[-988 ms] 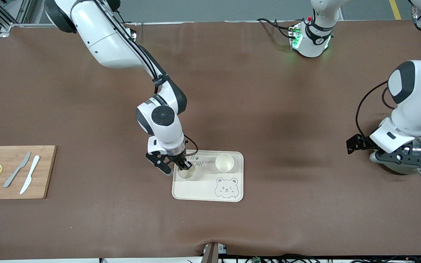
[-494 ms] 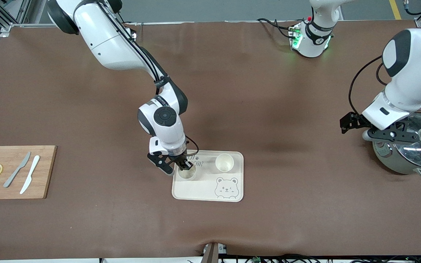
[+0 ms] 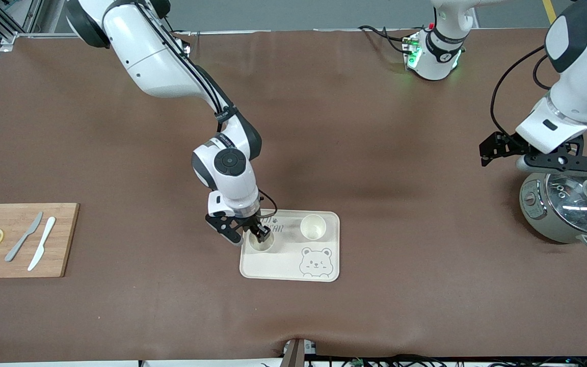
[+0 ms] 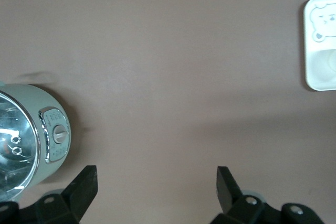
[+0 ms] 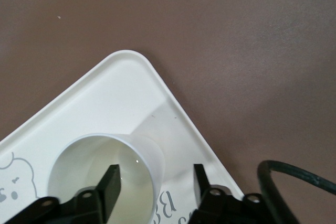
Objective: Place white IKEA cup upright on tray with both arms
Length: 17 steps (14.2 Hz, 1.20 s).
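On the brown desk (image 3: 120, 153) the cream tray (image 3: 283, 267) carries two upright white cups: one (image 3: 313, 227) stands free, the other (image 3: 261, 241) under the right gripper (image 5: 152, 184). Its fingers stand spread astride that cup's rim, one inside, apparently no longer pinching. Lifting askew could snag the rim and tip the cup. The left gripper (image 4: 156, 186), fingers wide apart, is rising above the pot (image 3: 568, 206).

The cream tray (image 3: 324, 270) carries grey lettering along the edge toward the robots' bases, mostly hidden by the right arm; only the ending "AR" can be read in the front view, and a "B" shows in the right wrist view. No other text is legible.
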Each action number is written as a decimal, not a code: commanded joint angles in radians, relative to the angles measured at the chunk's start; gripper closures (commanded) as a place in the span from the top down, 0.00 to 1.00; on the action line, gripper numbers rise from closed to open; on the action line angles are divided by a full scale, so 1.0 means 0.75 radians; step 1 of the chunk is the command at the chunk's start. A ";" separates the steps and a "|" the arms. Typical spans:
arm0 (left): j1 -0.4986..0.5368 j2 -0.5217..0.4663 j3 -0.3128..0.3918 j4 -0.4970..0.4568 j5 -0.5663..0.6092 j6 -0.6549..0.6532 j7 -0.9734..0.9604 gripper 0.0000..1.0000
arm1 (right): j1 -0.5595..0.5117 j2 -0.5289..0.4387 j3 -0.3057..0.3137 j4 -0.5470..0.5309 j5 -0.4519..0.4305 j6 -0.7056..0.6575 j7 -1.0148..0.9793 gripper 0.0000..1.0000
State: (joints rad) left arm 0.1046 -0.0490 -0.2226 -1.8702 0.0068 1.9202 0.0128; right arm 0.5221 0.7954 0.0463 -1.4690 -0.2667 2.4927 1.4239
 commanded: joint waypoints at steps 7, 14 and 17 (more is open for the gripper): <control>-0.127 0.022 0.129 0.268 -0.091 -0.187 -0.044 1.00 | 0.003 -0.126 -0.006 0.018 -0.039 -0.171 0.008 1.00; -0.184 0.106 0.156 0.452 -0.130 -0.286 -0.113 1.00 | -0.143 -0.506 0.004 0.009 0.251 -0.684 -0.598 1.00; -0.199 0.106 0.156 0.459 -0.132 -0.290 -0.127 1.00 | -0.295 -0.667 0.004 0.011 0.325 -0.948 -0.963 1.00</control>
State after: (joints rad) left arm -0.0295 0.0172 -0.1198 -1.5625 -0.0733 1.7323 -0.0731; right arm 0.3738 0.3769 0.0326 -1.4236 -0.0629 1.8599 0.8502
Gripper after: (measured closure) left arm 0.000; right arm 0.000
